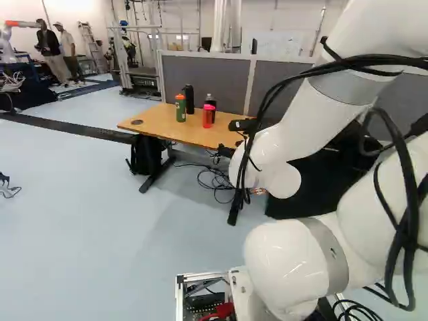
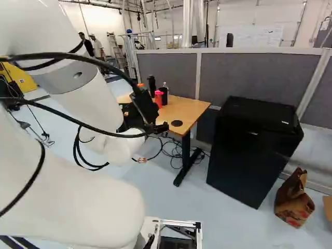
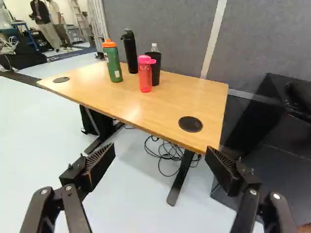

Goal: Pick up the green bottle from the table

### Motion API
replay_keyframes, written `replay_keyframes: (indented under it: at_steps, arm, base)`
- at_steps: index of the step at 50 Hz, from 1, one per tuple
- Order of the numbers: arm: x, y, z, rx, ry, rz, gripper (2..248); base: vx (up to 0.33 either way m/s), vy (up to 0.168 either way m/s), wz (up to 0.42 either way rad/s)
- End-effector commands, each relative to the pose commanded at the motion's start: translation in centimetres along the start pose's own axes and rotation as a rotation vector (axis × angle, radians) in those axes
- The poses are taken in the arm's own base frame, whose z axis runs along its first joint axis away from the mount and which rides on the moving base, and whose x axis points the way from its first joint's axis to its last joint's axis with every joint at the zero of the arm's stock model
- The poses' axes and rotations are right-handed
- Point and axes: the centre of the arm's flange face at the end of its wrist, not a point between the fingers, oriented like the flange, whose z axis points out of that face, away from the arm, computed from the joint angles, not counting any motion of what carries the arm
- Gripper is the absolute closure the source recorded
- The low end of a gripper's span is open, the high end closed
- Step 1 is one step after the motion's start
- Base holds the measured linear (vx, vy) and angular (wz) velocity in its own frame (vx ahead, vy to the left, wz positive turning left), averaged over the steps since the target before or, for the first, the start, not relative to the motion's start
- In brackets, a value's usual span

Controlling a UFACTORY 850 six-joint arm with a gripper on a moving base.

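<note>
We have our two fingers [image 3: 100, 162] spread wide and empty, the green bottle [image 3: 113, 64] standing on the table [image 3: 155, 114] well ahead of them.

Clear bottle [image 3: 154, 47] partly hidden from me by black cup [image 3: 156, 68], cardboard box [image 2: 328, 208] cut off in right base view

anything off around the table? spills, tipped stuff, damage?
Only a loose tangle of black cables on the floor by the table leg, a possible snag for the base. The green bottle stands upright; no spill or damage visible.
</note>
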Motion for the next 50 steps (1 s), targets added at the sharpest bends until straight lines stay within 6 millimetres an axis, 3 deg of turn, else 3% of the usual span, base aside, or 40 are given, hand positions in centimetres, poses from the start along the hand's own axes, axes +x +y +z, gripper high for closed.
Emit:
replay_keyframes:
  at_steps: [13, 50]
  arm:
    - [0.0, 0.0, 0.0, 0.0, 0.0, 0.0, 3]
    - [0.0, 0.0, 0.0, 0.0, 0.0, 0.0, 3]
  base:
    - [0.231, 0.116, 0.147]
    - [0.267, 0.124, -0.03]
